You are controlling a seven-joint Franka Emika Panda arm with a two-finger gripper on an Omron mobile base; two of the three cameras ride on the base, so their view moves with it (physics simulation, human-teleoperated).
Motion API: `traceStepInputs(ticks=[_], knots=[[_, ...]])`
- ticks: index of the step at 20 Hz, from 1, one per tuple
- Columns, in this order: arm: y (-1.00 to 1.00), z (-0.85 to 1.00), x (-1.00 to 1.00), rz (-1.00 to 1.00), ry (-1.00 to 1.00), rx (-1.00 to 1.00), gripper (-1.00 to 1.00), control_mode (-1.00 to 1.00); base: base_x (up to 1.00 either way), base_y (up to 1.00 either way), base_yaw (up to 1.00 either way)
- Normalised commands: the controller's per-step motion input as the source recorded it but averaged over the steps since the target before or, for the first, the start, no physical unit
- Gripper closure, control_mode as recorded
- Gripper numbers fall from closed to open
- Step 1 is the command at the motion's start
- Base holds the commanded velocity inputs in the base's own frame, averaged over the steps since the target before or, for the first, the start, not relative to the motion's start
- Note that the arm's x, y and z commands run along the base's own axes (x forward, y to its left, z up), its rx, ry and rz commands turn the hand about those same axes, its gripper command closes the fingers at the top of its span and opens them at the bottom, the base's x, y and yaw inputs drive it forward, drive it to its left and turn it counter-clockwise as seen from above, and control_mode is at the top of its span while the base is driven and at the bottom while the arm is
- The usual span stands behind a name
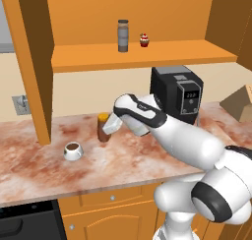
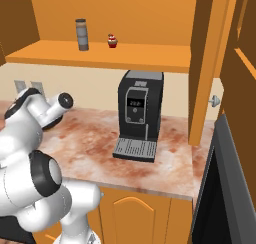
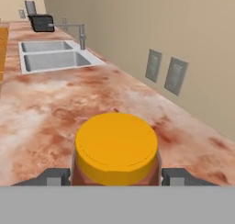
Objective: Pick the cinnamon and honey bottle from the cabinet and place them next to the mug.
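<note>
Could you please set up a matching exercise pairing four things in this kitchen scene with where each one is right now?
Things:
1. cinnamon
2. honey bottle
3. mug
4. coffee machine

Places:
A. between the fingers of the pincer, standing on the counter
B. on the counter, at the back, under the right end of the shelf
C. on the cabinet shelf, beside a red cupcake
D. on the counter, left of the amber bottle

Pairs: 1-C, 2-A, 3-D, 4-B
</note>
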Motion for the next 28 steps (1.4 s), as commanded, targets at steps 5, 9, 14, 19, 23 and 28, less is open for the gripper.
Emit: traceStepInputs(ticks=[5, 9, 14, 19, 23, 28], knots=[[0.03, -0.18, -0.01, 0.13, 0.01, 0.12, 1.0, -1.0, 0.0, 0.0, 0.0], [0.0, -0.3, 0.0, 0.17, 0.0, 0.07, 1.0, -1.0, 0.0, 0.0, 0.0], [0.0, -0.15, 0.0, 0.1, 0.0, 0.0, 1.0, -1.0, 0.0, 0.0, 0.0], [0.0, -0.16, 0.0, 0.06, 0.0, 0.0, 1.0, -1.0, 0.0, 0.0, 0.0], [0.01, -0.06, 0.0, 0.03, 0.0, 0.0, 1.0, -1.0, 0.0, 0.0, 0.0], [0.05, -0.03, 0.0, 0.0, 0.0, 0.0, 1.0, -1.0, 0.0, 0.0, 0.0]])
